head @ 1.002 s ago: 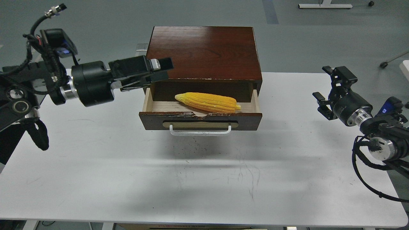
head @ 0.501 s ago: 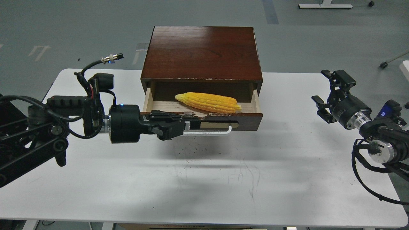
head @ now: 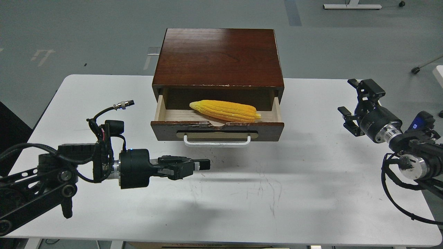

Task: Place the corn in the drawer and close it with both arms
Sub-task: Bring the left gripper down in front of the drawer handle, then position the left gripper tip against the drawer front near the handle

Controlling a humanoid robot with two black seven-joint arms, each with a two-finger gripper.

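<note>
The yellow corn [head: 225,110] lies lengthwise inside the open drawer [head: 217,130], pointed end to the left. The drawer is pulled out of the dark reddish-brown cabinet [head: 218,57]; its white bar handle [head: 217,141] faces me. My left gripper [head: 200,165] is well above the table, in front of and below the drawer's left half, pointing right, empty, its fingers close together. My right gripper [head: 356,100] is at the table's right side, well clear of the drawer, open and empty.
The white table [head: 242,193] carries the cabinet at its back middle. Grey floor lies beyond it. A white frame base [head: 351,6] stands on the floor at the far right top.
My left arm has swung down from beside the cabinet's upper left, past the drawer front, to well above the table before the drawer. The corn and drawer are unmoved. The right gripper barely shifted.
</note>
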